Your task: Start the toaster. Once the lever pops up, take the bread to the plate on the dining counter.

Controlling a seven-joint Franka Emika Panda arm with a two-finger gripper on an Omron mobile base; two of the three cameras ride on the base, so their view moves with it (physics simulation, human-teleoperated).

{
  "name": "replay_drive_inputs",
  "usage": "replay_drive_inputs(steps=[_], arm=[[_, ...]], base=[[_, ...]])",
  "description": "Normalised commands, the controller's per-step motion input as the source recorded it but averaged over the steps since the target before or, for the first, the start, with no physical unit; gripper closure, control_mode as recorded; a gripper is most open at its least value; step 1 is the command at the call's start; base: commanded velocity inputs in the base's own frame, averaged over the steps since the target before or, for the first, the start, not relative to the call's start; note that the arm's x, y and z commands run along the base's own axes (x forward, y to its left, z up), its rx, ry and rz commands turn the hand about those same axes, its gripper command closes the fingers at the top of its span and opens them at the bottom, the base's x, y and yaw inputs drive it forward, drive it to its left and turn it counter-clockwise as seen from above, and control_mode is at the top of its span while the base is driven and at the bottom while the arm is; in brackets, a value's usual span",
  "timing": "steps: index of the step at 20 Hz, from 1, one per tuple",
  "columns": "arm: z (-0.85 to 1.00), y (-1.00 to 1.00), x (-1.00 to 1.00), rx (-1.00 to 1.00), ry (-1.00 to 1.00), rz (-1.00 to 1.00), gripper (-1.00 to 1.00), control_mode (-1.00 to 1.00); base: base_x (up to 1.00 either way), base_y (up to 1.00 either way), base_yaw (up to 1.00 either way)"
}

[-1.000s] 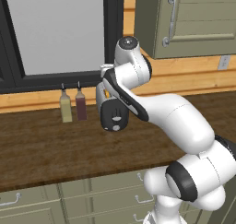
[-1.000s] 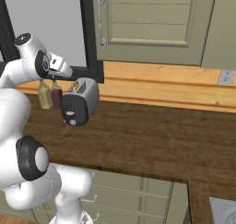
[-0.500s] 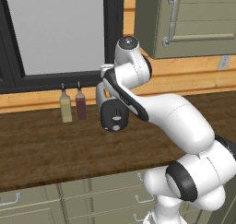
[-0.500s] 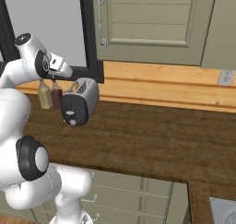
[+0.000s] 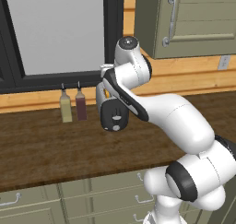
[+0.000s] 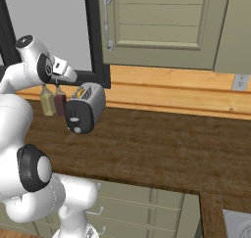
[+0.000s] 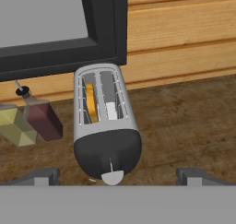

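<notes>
White arm bent forward, end effector [image 7: 115,174] pointing down, fingers spread wide

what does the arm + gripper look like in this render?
The arm has glossy white rounded link shells with black bands and round dark caps at the joints; a small dark disc caps the top joint. No cables show, but the dark caps have small light markings. The gripper ends in two small dark grey blocky tips.

Below the gripper [image 7: 117,176], the toaster [image 7: 105,121] is shiny silver metal with a smooth black end, on a dark wood counter [image 7: 184,121].
</notes>
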Motion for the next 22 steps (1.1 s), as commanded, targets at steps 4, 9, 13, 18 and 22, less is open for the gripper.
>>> replay_drive_inputs(steps=[4,9,13,18,22], arm=[[0.0,0.0,0.0,0.0,0.0,0.0,-1.0,-1.0],[0.0,0.0,0.0,0.0,0.0,0.0,-1.0,-1.0],[0.0,0.0,0.0,0.0,0.0,0.0,-1.0,-1.0],[0.0,0.0,0.0,0.0,0.0,0.0,-1.0,-1.0],[0.0,0.0,0.0,0.0,0.0,0.0,-1.0,-1.0]], base=[[0.0,0.0,0.0],[0.0,0.0,0.0],[0.0,0.0,0.0],[0.0,0.0,0.0],[0.0,0.0,0.0]])
